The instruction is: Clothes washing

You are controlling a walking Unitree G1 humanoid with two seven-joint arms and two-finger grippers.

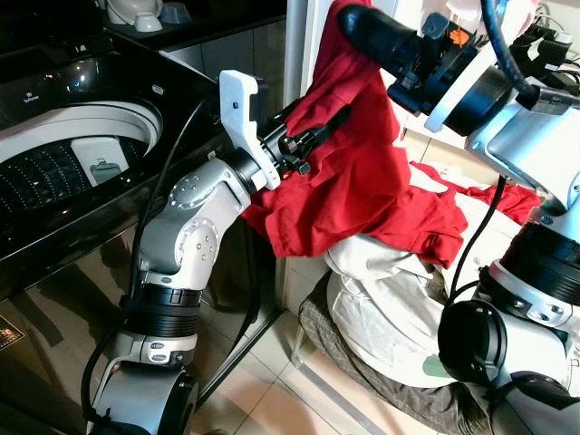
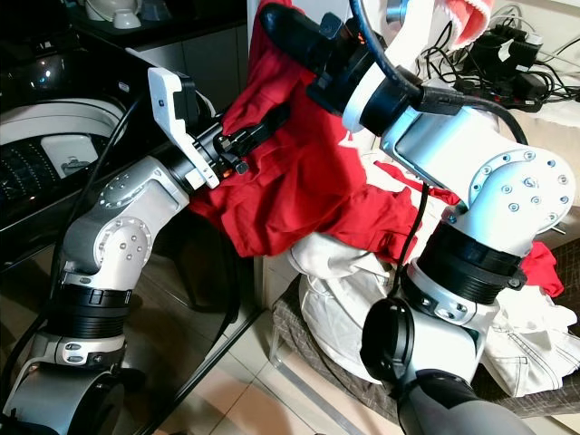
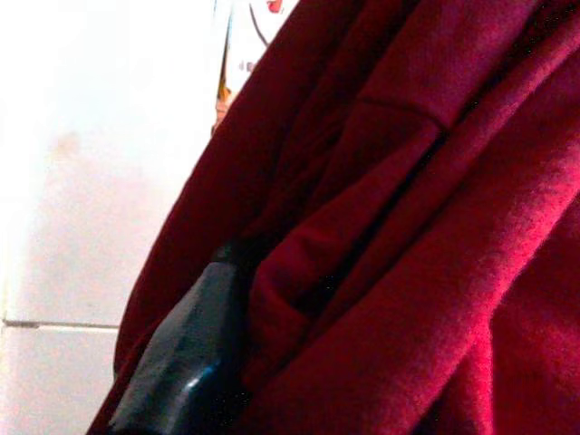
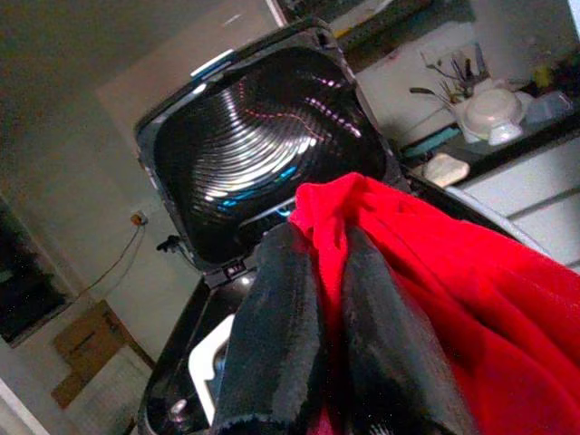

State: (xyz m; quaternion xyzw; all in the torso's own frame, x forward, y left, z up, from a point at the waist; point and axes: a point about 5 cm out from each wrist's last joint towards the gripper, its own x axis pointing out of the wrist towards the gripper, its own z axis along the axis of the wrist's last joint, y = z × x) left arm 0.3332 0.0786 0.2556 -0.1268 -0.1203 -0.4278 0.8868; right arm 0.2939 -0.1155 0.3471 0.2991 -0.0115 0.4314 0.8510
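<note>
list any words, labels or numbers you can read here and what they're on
None can be read.
Red marks on white beside the red garment in the left wrist view: too blurred to read.
Washing machine panel: no legible lettering.
Neither the left claw nor the right claw carries any text.

Washing machines: one, black, lid open (image 1: 82, 163)
Red garments: one held up (image 1: 353, 172); a second red piece on the pile (image 1: 517, 201)
Pale clothes: a heap, number cannot be told (image 1: 390, 299)
Pincers: two, left pincer (image 1: 313, 136), right pincer (image 1: 349, 20)
</note>
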